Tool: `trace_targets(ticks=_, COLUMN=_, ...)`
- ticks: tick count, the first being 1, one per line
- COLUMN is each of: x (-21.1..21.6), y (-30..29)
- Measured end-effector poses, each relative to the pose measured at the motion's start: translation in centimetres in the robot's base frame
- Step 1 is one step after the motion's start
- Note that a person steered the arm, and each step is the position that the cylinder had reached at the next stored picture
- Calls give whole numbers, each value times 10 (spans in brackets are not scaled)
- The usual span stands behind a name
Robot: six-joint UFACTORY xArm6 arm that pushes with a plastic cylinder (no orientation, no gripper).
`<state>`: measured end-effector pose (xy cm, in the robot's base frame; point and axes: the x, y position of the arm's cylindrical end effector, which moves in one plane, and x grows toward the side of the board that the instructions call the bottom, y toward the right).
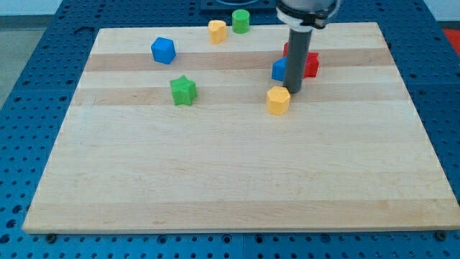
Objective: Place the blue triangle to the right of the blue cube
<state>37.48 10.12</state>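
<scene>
- The blue triangle sits far to the view's right of the blue cube, touching the left side of my tip's rod.
- My tip is a plain rod, a tool with no jaws, so it neither opens nor grips; it rests on the surface just right of the triangle.
- Risk, as I judge it: a yellow block lies just below the triangle and a red block behind the rod; a careless push could drag either along.
- The green star lies between triangle and cube, slightly lower; it may get bumped.
- The rod hides much of the triangle and red block, so their shapes are unclear.
</scene>
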Motion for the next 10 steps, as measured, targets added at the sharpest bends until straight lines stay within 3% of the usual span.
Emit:
trace_targets(ticks=3, x=-33, y=3)
trace_targets(ticks=7, x=-79, y=-62)
trace_targets(ticks=10, x=-119, y=-71)
